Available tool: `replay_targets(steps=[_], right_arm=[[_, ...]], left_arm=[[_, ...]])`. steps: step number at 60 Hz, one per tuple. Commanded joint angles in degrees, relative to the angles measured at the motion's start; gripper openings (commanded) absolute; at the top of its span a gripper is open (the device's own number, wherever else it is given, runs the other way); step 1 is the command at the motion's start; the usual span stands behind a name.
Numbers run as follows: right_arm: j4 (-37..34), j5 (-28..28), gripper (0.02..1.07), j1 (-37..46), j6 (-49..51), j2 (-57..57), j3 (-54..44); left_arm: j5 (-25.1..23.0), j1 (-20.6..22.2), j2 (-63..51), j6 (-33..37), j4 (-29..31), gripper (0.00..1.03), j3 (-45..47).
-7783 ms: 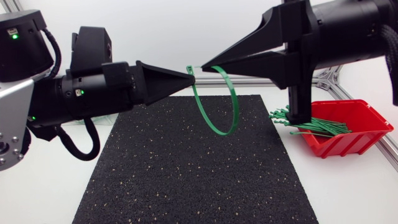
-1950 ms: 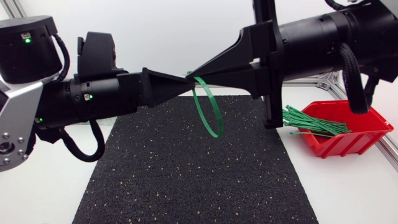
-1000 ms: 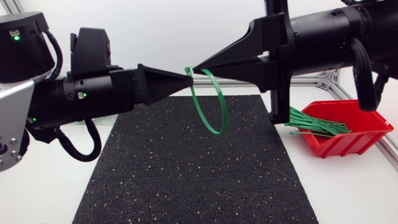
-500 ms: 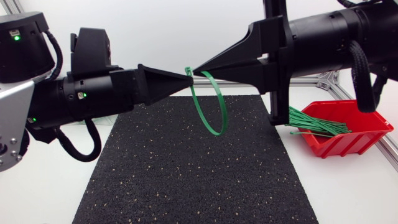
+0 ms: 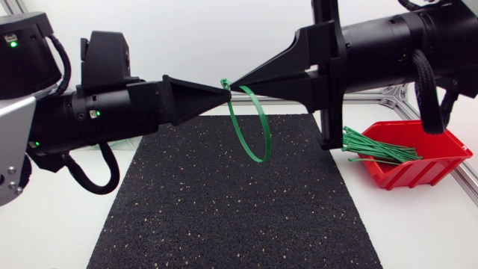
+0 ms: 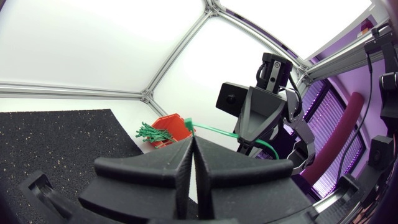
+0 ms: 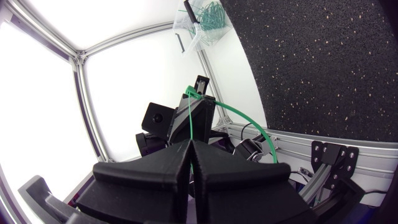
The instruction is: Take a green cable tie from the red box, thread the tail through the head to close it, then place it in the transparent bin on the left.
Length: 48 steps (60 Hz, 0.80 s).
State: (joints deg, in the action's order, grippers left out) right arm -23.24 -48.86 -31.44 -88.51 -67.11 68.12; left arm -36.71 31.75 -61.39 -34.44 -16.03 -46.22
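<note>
A green cable tie [image 5: 252, 127] hangs as a loop above the black mat, held high between my two grippers. My left gripper [image 5: 225, 92] is shut on the tie at its head [image 5: 224, 82]. Coming from the right, my right gripper [image 5: 234, 87] is shut on the tail, its tip almost touching the left one. In the right wrist view the tie [image 7: 193, 121] runs from my right gripper [image 7: 189, 144] to the head at the left gripper's tip. The left wrist view shows my left gripper [image 6: 193, 140] and the tie [image 6: 214, 129]. The red box [image 5: 422, 166] of green ties [image 5: 373, 148] sits at the right. The transparent bin [image 7: 207, 17] holds several closed ties.
The black speckled mat [image 5: 224, 202] covers the middle of the table under the loop. The red box stands off the mat's right edge, close below my right arm. White table surface lies left and right of the mat.
Both grippers have shifted only slightly, their tips now more level with each other. The loop hangs much as before, and both keep hold of the tie.
</note>
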Motion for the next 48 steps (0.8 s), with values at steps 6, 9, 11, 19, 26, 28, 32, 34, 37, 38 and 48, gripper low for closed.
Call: replay_targets(steps=[6,9,11,19,26,28,32,34,37,38,48], right_arm=[[0.92,-0.09,0.08,0.24,-1.23,-1.79,-1.32],[0.92,-0.18,0.08,0.24,-1.23,-1.79,-1.14],[0.92,-0.18,0.08,0.15,-1.23,-1.79,-0.97],[0.57,-0.45,0.08,0.15,-1.31,-2.85,-0.35],[0.22,-1.06,0.08,0.59,-1.49,-3.38,0.00],[-0.05,-0.97,0.08,0.68,-1.49,-3.38,0.35],[-0.57,-1.59,0.08,1.29,-1.49,-3.46,1.05],[-0.57,-1.76,0.08,1.47,-1.49,-3.55,1.23],[-0.66,-1.85,0.08,1.56,-1.49,-3.64,1.40],[-0.66,-1.94,0.08,1.73,-1.49,-3.64,1.49],[-1.45,-2.47,0.08,2.09,-1.49,-3.38,2.99]], left_arm=[[-0.12,0.95,1.44,0.77,-0.14,0.03,-0.01],[-0.12,1.12,1.71,1.04,-0.14,0.03,0.07],[-0.12,1.12,1.80,1.13,-0.14,0.03,0.07],[-0.03,1.12,2.15,1.65,-0.14,0.03,0.16],[0.23,1.21,2.85,2.27,-0.14,0.03,0.43],[0.23,1.21,2.85,2.44,-0.14,0.03,0.51],[0.32,1.39,2.94,2.44,-0.14,0.03,0.51],[0.32,1.48,3.03,2.53,-0.14,0.03,0.51],[0.50,1.91,3.11,2.88,-0.14,0.03,0.51],[0.59,2.09,3.20,2.97,-0.05,0.03,0.60],[1.11,2.97,3.47,3.76,0.39,0.03,0.60]])
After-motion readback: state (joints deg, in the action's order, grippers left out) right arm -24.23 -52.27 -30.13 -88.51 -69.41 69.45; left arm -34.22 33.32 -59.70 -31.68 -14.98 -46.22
